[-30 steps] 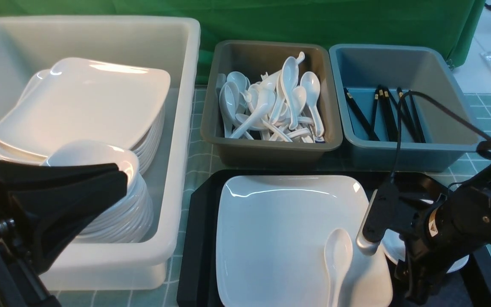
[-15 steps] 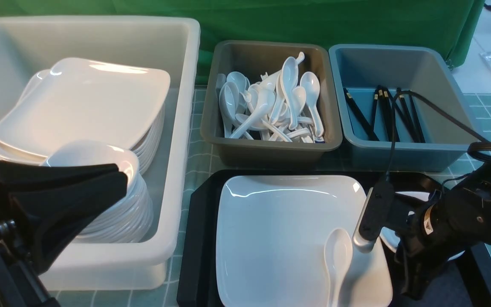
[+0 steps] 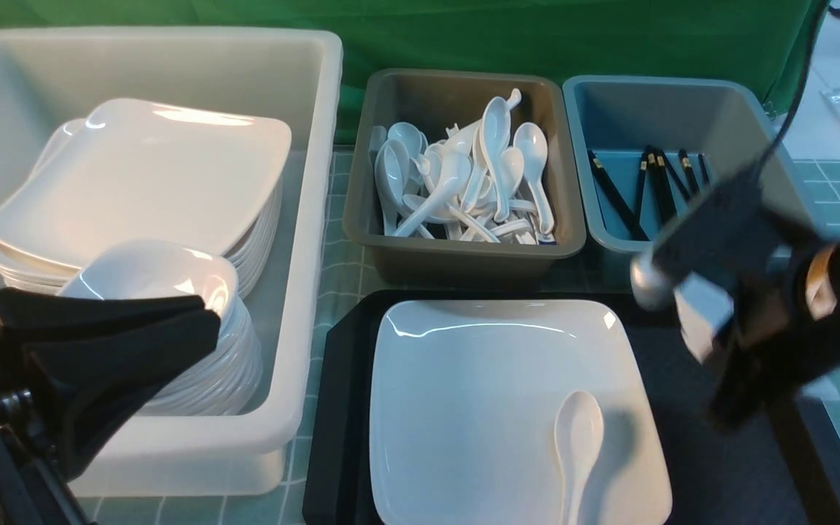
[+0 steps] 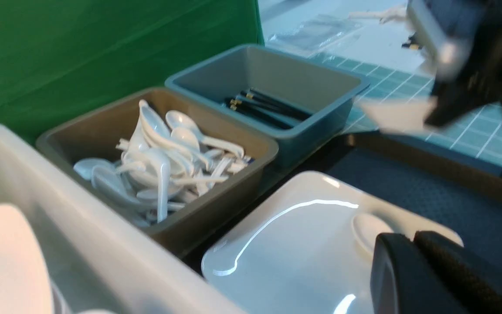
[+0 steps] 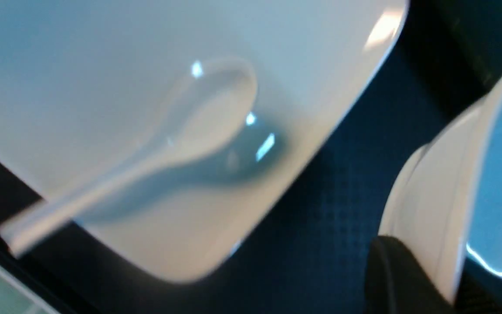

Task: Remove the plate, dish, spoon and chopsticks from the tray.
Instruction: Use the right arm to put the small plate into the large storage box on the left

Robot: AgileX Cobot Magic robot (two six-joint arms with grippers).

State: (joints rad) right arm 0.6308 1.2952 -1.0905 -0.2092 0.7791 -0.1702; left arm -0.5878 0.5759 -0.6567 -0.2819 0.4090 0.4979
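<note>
The right claw (image 3: 728, 354) is clamped on the rim of the dish (image 3: 695, 315), holding it in the air over the right side of the tray (image 3: 690, 452). The stack of small bowls (image 3: 172, 271) lies far to the left, beside the left claw (image 3: 205, 324), which is pressed together and empty. The front view is blurry, but the right wrist view shows the pinch, I think.

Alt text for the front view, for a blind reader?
The blurred right tool holds the dish above the tray, which bears the plate with the spoon on it. Behind: grey bin of spoons, blue bin of chopsticks. The left tool is shut.
</note>
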